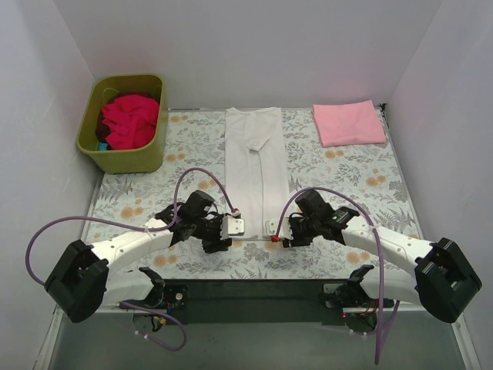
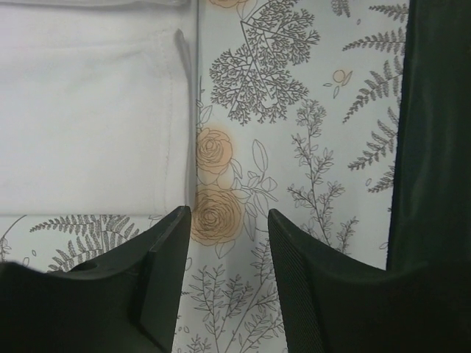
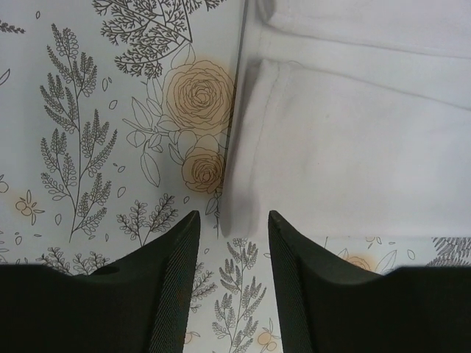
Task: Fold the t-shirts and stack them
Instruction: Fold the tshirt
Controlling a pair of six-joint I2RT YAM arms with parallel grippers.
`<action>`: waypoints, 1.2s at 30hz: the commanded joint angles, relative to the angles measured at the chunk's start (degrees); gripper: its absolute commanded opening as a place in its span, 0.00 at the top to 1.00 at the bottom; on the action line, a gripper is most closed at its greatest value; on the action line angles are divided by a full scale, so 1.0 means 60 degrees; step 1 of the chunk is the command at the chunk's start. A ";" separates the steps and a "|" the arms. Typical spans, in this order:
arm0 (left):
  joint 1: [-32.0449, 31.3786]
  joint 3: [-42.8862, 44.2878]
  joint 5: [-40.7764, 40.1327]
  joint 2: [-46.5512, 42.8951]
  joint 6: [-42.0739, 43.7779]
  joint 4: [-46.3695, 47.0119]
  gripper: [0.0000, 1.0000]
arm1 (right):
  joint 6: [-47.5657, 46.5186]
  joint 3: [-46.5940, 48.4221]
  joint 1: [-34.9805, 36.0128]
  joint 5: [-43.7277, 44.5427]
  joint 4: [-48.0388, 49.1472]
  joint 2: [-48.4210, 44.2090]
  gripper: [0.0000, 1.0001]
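Left gripper (image 2: pixel 228 220), white t-shirt

The white t-shirt (image 2: pixel 88 125) lies flat on the floral sheet (image 2: pixel 294 110), filling the upper left. Its hemmed corner sits just ahead of the left gripper (image 2: pixel 228 220), whose dark fingers stand apart over bare sheet. A dark band (image 2: pixel 434 147) borders the sheet's right edge.

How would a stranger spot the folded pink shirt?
Start at the floral fabric sheet. At its far right corner lies the pale pink t-shirt, folded into a compact rectangle. Its neighbour, the white t-shirt, is a long strip down the middle.
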 commanded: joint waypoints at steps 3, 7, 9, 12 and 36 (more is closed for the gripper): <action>-0.0088 -0.0003 -0.0358 0.0478 0.0491 0.1159 0.57 | -0.0391 -0.0451 0.0121 -0.0091 0.0956 0.0060 0.55; -0.0132 -0.0061 -0.0519 0.0830 0.0403 0.1570 0.60 | -0.0435 -0.0671 0.0121 -0.0062 0.1175 0.0280 0.56; -0.0147 -0.0061 -0.0592 0.1019 0.0534 0.1644 0.60 | -0.0479 -0.0759 0.0121 0.0026 0.1322 0.0426 0.56; -0.0147 -0.0076 -0.0739 0.1370 0.0754 0.1761 0.62 | -0.0552 -0.0847 0.0121 0.0099 0.1439 0.0660 0.57; -0.0147 0.0582 -0.0828 0.1885 0.1034 0.0899 1.00 | -0.0142 -0.0350 0.0121 0.0847 0.1003 0.0999 0.99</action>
